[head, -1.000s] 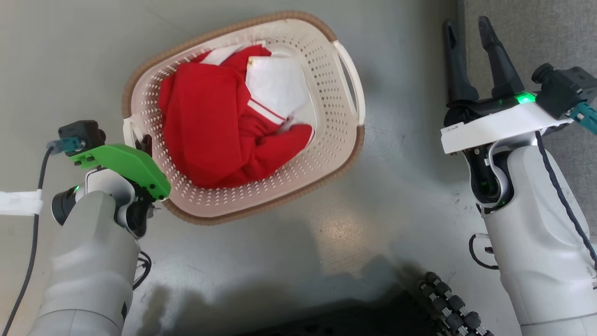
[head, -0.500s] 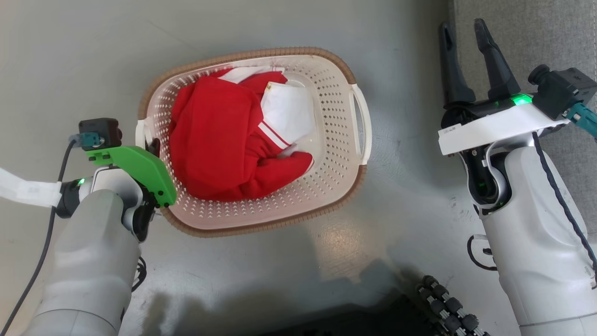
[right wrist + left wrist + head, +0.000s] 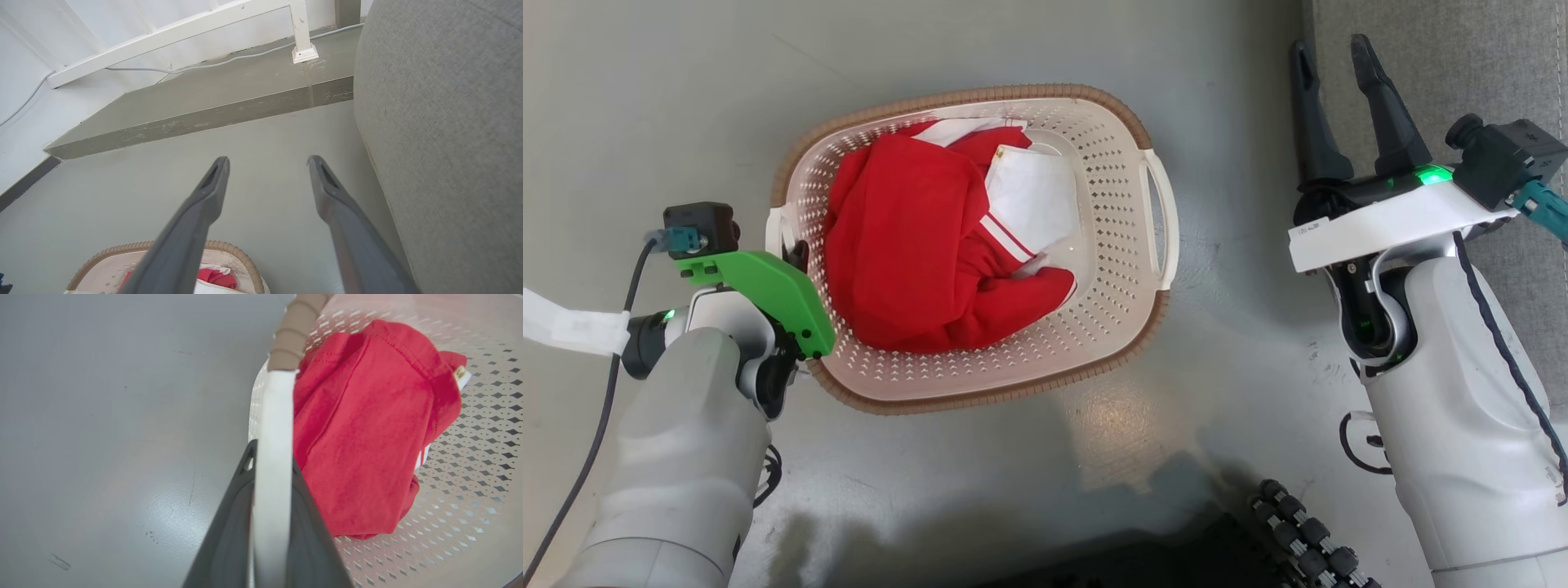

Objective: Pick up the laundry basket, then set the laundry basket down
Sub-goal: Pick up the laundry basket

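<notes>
1. the laundry basket sits on the grey floor in front of the robot, toward its left side. a red garment and a white cloth are heaped inside. from here i can't tell whether its base is touching the floor or hanging just above it.
2. the left tool is clamped on the basket's white left handle, one dark finger on each face of the strap.
3. the right tool is spread wide and holds nothing. it is well apart from the right handle and close to the grey upholstered furniture.
4. the main risk, as i see it: the basket is held at one end only. the far end could sag and the whole thing could swing or twist about the handle.
5. a thin, smooth strap between two narrow fingers could slide through the pinch, more so if the arm jerks.
6. if the basket tips far enough, the clothes could slump to the low side or spill over the brown rim.
7. setting it down crooked could land one corner first, so it rocks or skids on the glossy floor.
8. letting go too high would drop it.
9. if the right arm swings, it could knock the furniture beside it.
</notes>
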### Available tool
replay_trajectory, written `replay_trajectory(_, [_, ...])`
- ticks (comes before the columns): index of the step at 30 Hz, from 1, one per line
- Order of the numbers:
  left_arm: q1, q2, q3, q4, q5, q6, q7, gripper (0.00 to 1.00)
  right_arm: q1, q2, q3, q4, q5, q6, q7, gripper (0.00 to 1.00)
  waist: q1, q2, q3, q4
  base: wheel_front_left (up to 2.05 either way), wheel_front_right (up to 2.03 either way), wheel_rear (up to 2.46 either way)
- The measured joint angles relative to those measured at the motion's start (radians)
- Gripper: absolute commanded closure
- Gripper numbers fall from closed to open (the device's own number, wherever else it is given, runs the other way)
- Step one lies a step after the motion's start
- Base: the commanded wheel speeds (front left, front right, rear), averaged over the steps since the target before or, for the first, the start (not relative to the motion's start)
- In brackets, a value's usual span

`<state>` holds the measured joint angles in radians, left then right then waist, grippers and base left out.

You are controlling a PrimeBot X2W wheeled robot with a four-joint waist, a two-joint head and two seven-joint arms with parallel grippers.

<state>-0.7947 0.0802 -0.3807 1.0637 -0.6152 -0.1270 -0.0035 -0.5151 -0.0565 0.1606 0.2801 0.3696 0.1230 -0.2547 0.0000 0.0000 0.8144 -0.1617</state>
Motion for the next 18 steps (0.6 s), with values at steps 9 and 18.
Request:
replay_trajectory(9, [-0.007,0.004,-0.013,0.005,-0.034,0.0,0.002,0.0,0.0,0.0,0.0,0.001,0.0,0.0,0.0,0.0,0.0,0.0,0.0,0.002,0.0,0.0,0.0])
replay_trajectory(18, [-0.015,0.006,-0.037,0.019,-0.044,0.0,-0.01,0.0,0.0,0.0,0.0,0.011,0.0,0.0,0.0,0.0,0.0,0.0,-0.007,0.006,0.0,0.0,0.0])
